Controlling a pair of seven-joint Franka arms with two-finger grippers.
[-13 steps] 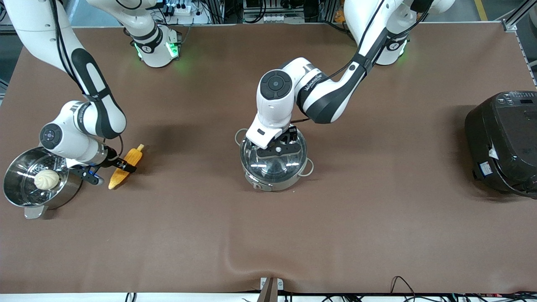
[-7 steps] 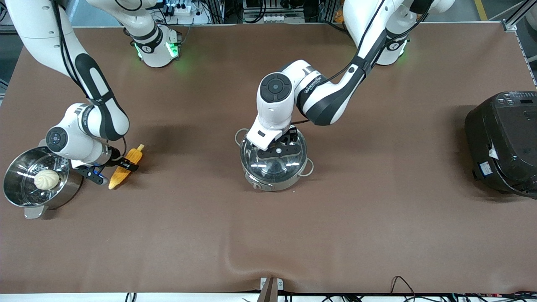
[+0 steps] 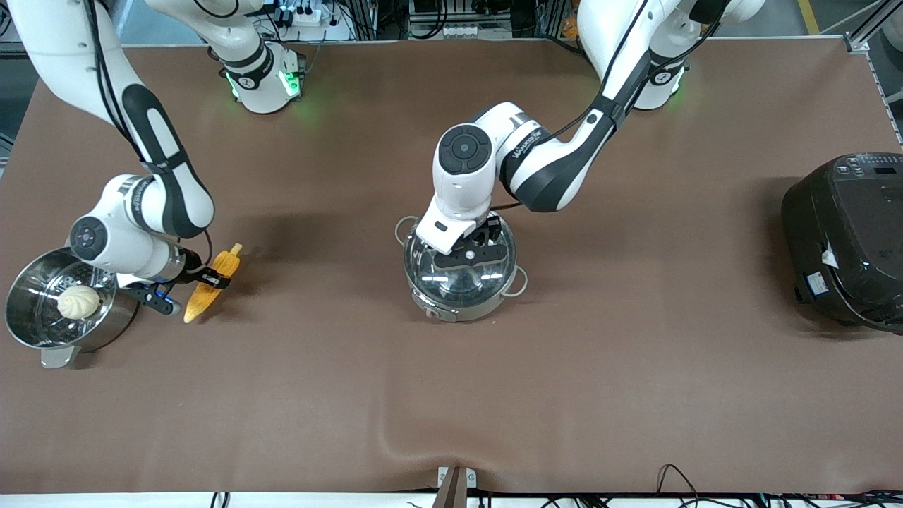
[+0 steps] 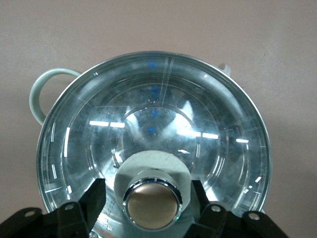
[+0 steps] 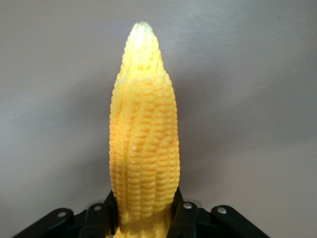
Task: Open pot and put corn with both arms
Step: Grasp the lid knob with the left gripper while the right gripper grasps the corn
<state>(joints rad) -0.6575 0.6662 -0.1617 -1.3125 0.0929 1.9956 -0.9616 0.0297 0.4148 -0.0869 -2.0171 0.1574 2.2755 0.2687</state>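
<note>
Corn (image 3: 209, 285) pinched by right claw (image 3: 185, 288); left claw (image 3: 471, 248) spread astride lidded pot (image 3: 462, 271) knob (image 4: 152, 205).

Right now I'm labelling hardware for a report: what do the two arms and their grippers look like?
Both arms are glossy white jointed segments with black bands and round dark joint caps. A black cable runs along each. The bases glow green. The left gripper and right gripper are black with two fingers; the right one shows a blue accent.
</note>
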